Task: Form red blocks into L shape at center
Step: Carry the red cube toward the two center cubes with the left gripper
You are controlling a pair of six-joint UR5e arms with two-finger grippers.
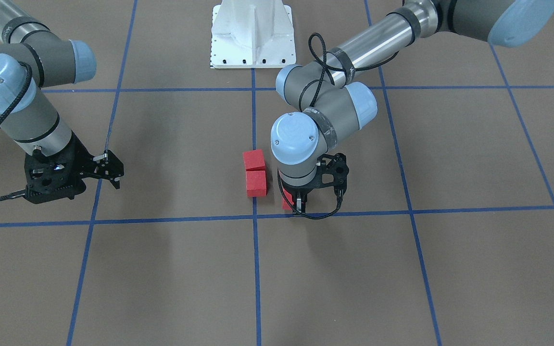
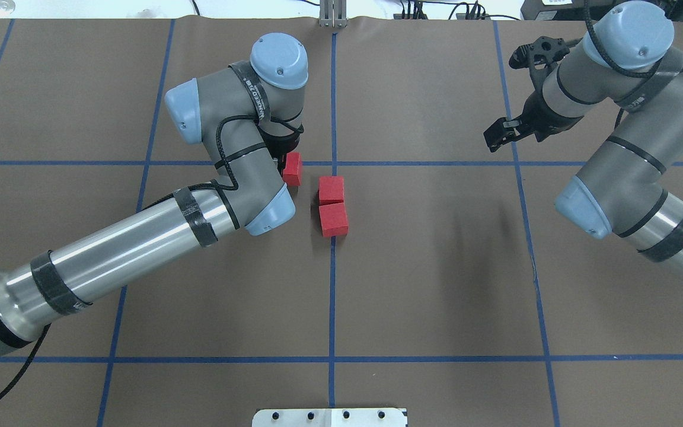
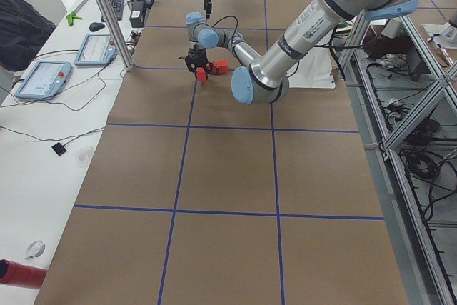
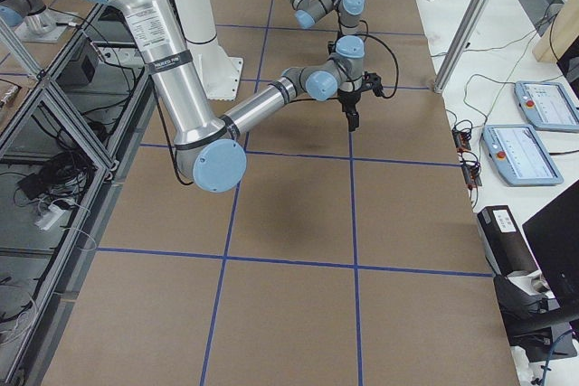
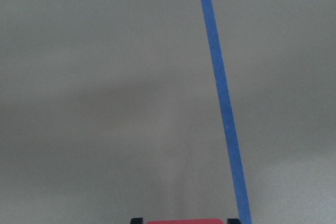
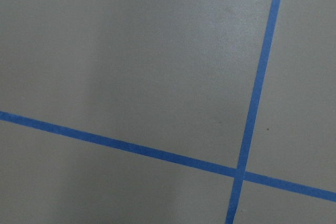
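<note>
The red blocks (image 2: pixel 334 220) are in the middle of the bench, well away from all four edges. Nearest the robot-side edge is the white base plate (image 2: pixel 329 417), with the middle blue tape line (image 2: pixel 332 284) running from it toward the operators' edge. The nearest block lies on that line. The second block (image 2: pixel 331 190) lies on the line just beyond it and touches it, so the two form a short column. Farther out and to the robot's left is the third block (image 2: pixel 292 169), near the column but clear of it, just short of the cross tape line (image 2: pixel 424 163). The left gripper (image 1: pixel 300 205) points downward and pinches this block between its fingertips (image 5: pixel 136 220). The left wrist view shows the red top edge (image 5: pixel 184 221) framed by both tips. Whether the block rests on the brown paper cannot be told. Beyond the cross line, toward the far right corner, the right gripper (image 1: pixel 116 174) hangs over bare paper with its fingers spread and nothing between them.
</note>
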